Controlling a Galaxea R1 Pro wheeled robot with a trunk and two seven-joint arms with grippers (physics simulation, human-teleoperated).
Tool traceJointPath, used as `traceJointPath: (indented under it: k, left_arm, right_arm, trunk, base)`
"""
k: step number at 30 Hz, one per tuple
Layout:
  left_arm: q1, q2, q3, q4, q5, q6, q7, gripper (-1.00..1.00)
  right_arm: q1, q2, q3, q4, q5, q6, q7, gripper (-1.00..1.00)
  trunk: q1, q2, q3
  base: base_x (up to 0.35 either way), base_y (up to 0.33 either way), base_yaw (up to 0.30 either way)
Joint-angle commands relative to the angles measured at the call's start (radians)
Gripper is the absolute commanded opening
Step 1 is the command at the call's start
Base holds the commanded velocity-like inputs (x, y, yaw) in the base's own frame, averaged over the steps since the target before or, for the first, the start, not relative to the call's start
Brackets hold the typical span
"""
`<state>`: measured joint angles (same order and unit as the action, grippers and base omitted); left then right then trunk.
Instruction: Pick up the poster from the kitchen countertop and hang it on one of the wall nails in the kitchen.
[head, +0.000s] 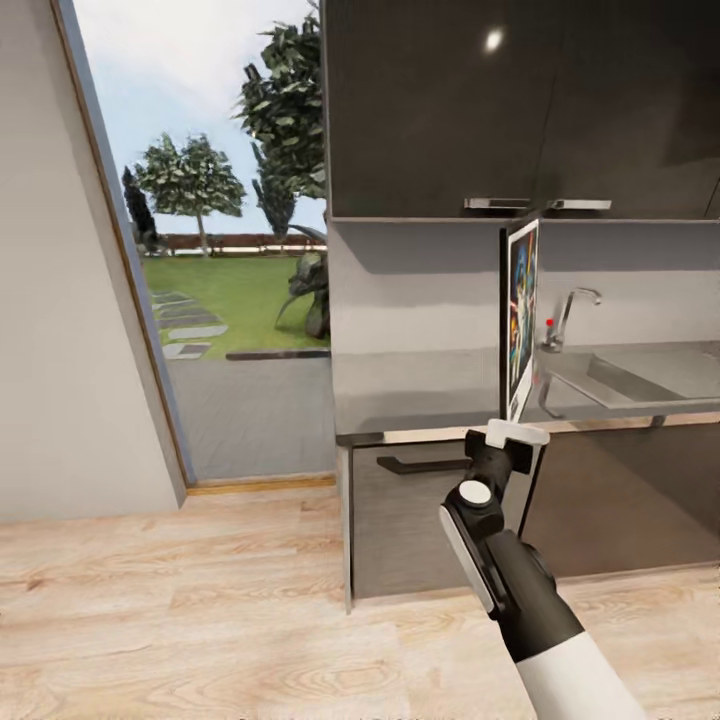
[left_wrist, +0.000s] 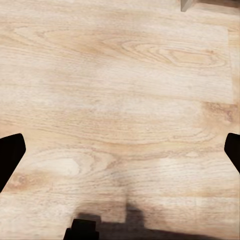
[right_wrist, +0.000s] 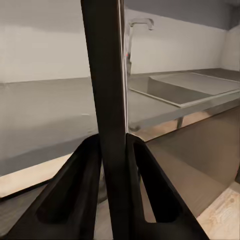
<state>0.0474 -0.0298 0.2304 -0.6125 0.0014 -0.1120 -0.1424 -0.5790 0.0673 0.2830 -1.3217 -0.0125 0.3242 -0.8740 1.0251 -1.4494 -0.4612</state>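
Poster stood upright, pinched at its lower edge by the right gripper. The left gripper's jaws hung wide over the floor. Pickup looked done; next, find a wall nail.

1. poster showing dark blue multicolour art, white border, black frame
2. countertop looking glossy grey
3. floor showing pale wood grain
4. upper cabinets looking glossy black

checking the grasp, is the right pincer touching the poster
Touching. In the right wrist view both fingers press flat against the poster, which stands edge-on between them with no gap.
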Motion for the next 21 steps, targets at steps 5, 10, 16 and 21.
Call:
traceJointPath:
  k: [5,10,16,21]
  left_arm:
    - [0.0,-0.001,0.007,-0.002,0.0,0.0,-0.009,1.0]
    - [0.0,-0.001,0.007,-0.002,0.0,0.0,-0.009,1.0]
    - [0.0,-0.001,0.007,-0.002,0.0,0.0,-0.009,1.0]
    - [0.0,-0.001,0.007,-0.002,0.0,0.0,-0.009,1.0]
  right_arm:
    - [-0.001,-0.002,0.075,-0.039,-0.003,0.009,0.031,-1.0]
    - [-0.001,-0.002,0.098,-0.056,-0.003,0.011,0.157,-1.0]
    - [-0.001,-0.004,0.092,-0.06,-0.002,0.013,0.423,-1.0]
    - [-0.001,-0.009,0.068,-0.06,-0.02,0.014,0.571,-1.0]
  trunk:
    - [0.0,-0.001,-0.001]
    - [0.0,-0.001,-0.001]
    - [0.0,-0.001,-0.001]
    - [0.0,-0.001,-0.001]
  base:
    - [-0.026,0.0,0.0]
    - [-0.005,0.0,0.0]
    - [-0.001,0.0,0.0]
    - [0.0,0.0,0.0]
